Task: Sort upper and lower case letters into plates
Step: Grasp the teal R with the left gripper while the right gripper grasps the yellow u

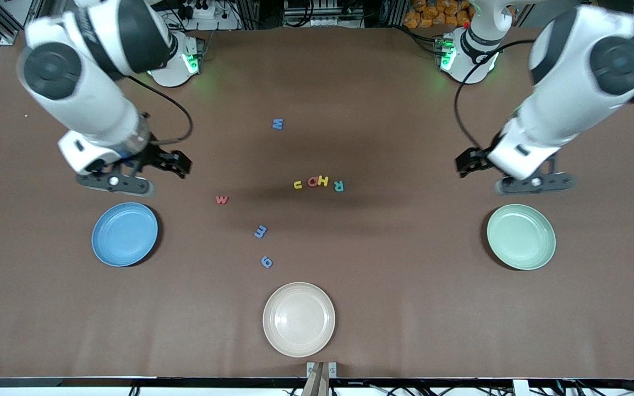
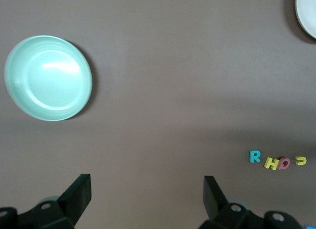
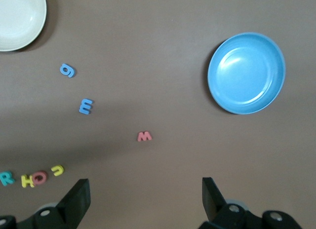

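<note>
Several tiny letters lie mid-table: blue w (image 1: 278,124), a row of yellow u (image 1: 298,185), red o (image 1: 312,181), yellow H (image 1: 323,181) and teal R (image 1: 339,186), then red w (image 1: 222,200), blue m (image 1: 261,231) and blue g (image 1: 266,262). The blue plate (image 1: 125,234) sits toward the right arm's end and the mint green plate (image 1: 521,236) toward the left arm's end, both bare. My right gripper (image 1: 121,186) hovers open and empty beside the blue plate (image 3: 246,73). My left gripper (image 1: 534,184) hovers open and empty beside the green plate (image 2: 48,78).
A cream-white plate (image 1: 299,319) sits bare near the table's front edge, nearer the camera than the blue g. The brown table runs wide around both coloured plates. Cables trail from both arm bases at the back.
</note>
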Action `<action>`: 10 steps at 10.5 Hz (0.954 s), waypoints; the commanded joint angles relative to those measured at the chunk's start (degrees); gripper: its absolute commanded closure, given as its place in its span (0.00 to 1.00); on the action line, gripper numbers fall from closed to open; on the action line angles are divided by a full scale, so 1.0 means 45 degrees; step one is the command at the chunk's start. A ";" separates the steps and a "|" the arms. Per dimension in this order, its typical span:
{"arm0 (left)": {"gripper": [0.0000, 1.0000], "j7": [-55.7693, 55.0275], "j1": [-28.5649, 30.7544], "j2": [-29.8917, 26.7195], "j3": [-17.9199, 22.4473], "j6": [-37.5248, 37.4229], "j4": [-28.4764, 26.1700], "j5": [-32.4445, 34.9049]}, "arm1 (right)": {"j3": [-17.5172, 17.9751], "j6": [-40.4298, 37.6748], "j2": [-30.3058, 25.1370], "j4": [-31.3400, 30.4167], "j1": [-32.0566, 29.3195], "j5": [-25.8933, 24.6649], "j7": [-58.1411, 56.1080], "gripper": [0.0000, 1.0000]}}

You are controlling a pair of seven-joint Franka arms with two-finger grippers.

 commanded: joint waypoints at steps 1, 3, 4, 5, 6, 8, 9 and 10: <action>0.00 -0.1001 -0.0646 0.0640 -0.0386 0.1056 -0.0585 0.0123 | -0.0071 0.1115 0.1040 0.0109 0.0471 0.0146 0.2820 0.00; 0.00 -0.2641 -0.1390 0.1772 -0.0815 0.1914 -0.0565 0.1233 | -0.0071 0.1707 0.1863 0.0090 0.0803 0.0710 0.6058 0.00; 0.00 -0.3499 -0.1722 0.2358 -0.0972 0.2364 -0.0565 0.1644 | -0.0071 0.1688 0.2079 0.0090 0.1172 0.0791 0.7950 0.00; 0.00 -0.4107 -0.2112 0.2925 -0.1012 0.2813 -0.0565 0.2074 | -0.0071 0.1630 0.2255 -0.0007 0.1524 0.0772 0.9961 0.00; 0.00 -0.4732 -0.2522 0.3452 -0.1013 0.3262 -0.0565 0.2465 | -0.0052 0.1707 0.2180 -0.0646 0.1721 0.0792 1.1064 0.00; 0.00 -0.6215 -0.3284 0.4546 -0.1032 0.4180 -0.0565 0.3497 | -0.0071 0.2192 0.2101 -0.1779 0.2520 0.0792 1.2667 0.00; 0.00 -0.6938 -0.3597 0.5093 -0.1032 0.4629 -0.0546 0.4277 | -0.0052 0.3008 0.1675 -0.2732 0.2891 0.0772 1.3353 0.00; 0.00 -0.7468 -0.3794 0.5640 -0.1032 0.5175 -0.0526 0.4846 | -0.0051 0.3867 0.0956 -0.3921 0.2953 0.0792 1.3476 0.00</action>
